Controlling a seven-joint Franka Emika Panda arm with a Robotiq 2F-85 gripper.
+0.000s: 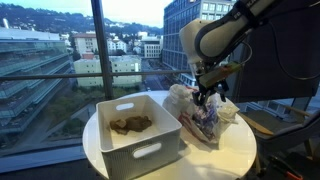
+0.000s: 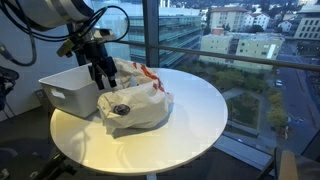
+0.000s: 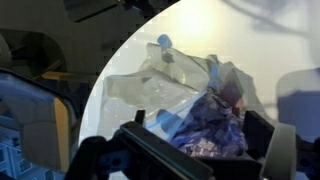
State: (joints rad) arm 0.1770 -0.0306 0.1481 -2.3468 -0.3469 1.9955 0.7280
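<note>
**PLASTIC BAG: HANDLING AND GRASP POINT**

The plastic bag [image 2: 135, 103] lies crumpled on the table [image 2: 200, 115], with the white bin [image 2: 60, 88] just beside it at its 10 o'clock. The end effector [image 2: 103, 72] hovers over the bag's 11 o'clock edge. Its fingers [image 3: 283, 150] stand apart, with nothing clamped. The bag is judged light, soft and slippery, with loose contents. Grasp a bunched fold near the top.

1. This is a high-floor office or lab room in a city building, not a home.
2. Tall glass windows [image 1: 50, 70] in dark metal frames fill the far side in both exterior views.
3. Through the glass, far below, are large office blocks [image 2: 240, 20] and flat rooftops under evening light.
4. A round white table [image 1: 235, 150] stands near the glass.
5. A robot arm [image 1: 215, 35] trailing black cables reaches over the table, which points to a research setting.
</note>
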